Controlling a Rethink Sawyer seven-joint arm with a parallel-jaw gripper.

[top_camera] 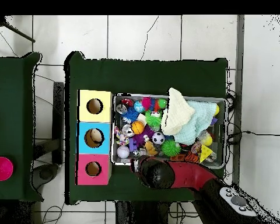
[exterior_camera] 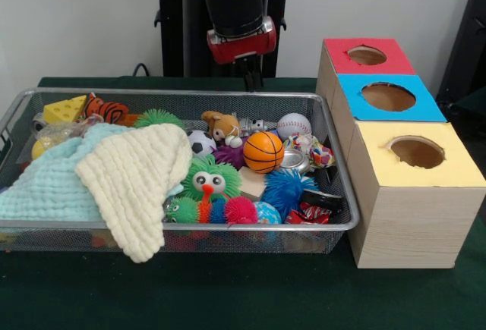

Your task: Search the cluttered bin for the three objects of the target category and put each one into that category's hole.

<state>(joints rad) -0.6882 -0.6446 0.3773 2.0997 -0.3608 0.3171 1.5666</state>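
Front view: end effector (exterior_camera: pixel 250 80) hangs behind the far rim of the bin (exterior_camera: pixel 228 227), above the desk (exterior_camera: pixel 228 292), w/ nothing in it; it's closed, only dark tips show under the red wrist. Bin holds 2 cloths at left, a pale blue one (exterior_camera: pixel 45 186) under a cream one (exterior_camera: pixel 137 186) that droops over the near rim. Plush count: 1 brown plush animal (exterior_camera: pixel 222 125) near the far wall, 1 orange-black striped plush (exterior_camera: pixel 106 108) in the far left corner; a 3rd isn't visible. Balls: 1 orange basketball (exterior_camera: pixel 263 152), 1 baseball (exterior_camera: pixel 294 125), 1 soccer ball (exterior_camera: pixel 200 143). Also 1 yellow cheese wedge (exterior_camera: pixel 64 108), 1 green spiky toy with eyes (exterior_camera: pixel 209 180), 1 blue spiky ball (exterior_camera: pixel 285 190), plus small spiky ones along the near wall. Right of the bin, 3 boxes in a row: red hole (exterior_camera: pixel 367 55) farthest, blue-topped hole (exterior_camera: pixel 388 96) mid, yellow-topped hole (exterior_camera: pixel 417 152) nearest. Overhead view: same 3 boxes sit left of the bin (top_camera: pixel 224 134), red hole (top_camera: pixel 93 169) at the bottom, nearest the robot base, blue (top_camera: pixel 94 137) mid, yellow (top_camera: pixel 94 106) top. Arm (top_camera: pixel 183 175) lies along the bin's bottom edge, end effector (top_camera: pixel 135 165) just outside the bin's lower left corner, close to the red box. Basketball (top_camera: pixel 137 127) and baseball (top_camera: pixel 123 151) sit toward the box side, cloths toward the right.
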